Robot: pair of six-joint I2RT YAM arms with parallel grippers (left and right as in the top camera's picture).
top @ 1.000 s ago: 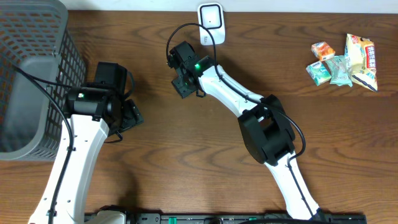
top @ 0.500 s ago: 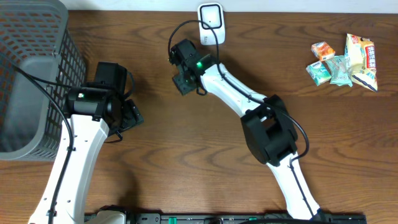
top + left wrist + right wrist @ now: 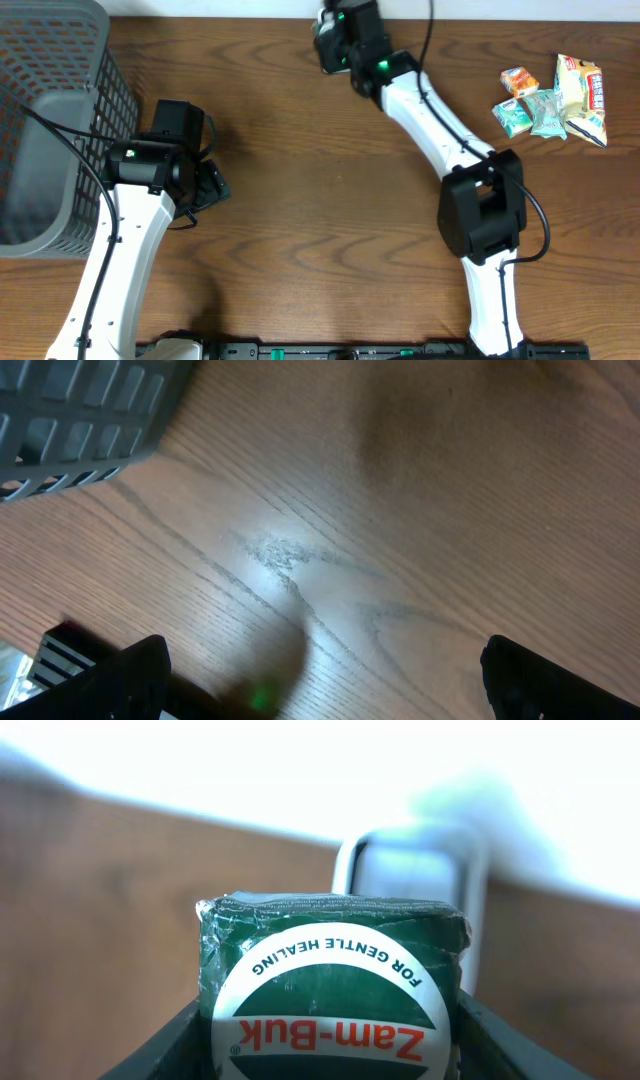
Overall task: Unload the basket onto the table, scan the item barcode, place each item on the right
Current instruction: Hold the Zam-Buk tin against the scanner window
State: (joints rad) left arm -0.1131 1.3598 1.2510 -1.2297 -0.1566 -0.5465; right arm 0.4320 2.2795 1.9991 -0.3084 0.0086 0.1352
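Right gripper [image 3: 335, 1055] clamps the green Zam-Buk box [image 3: 330, 945] by its sides; the white scanner [image 3: 412, 880] sits just ahead, slightly right. Left gripper [image 3: 330, 690], spread empty above the tabletop [image 3: 400, 510], hangs well away

Soft glare patch on the bench [image 3: 275, 550]; right wrist view sharp on the green box [image 3: 335, 970], background blurred and overexposed.

Basket [image 3: 100, 90] L, scanner [image 3: 405, 880] rear, snacks [image 3: 555, 100] R.

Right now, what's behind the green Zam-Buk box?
A white scanner stands behind the green box, on the brown table. The box covers the scanner's lower part, so its base cannot be seen.
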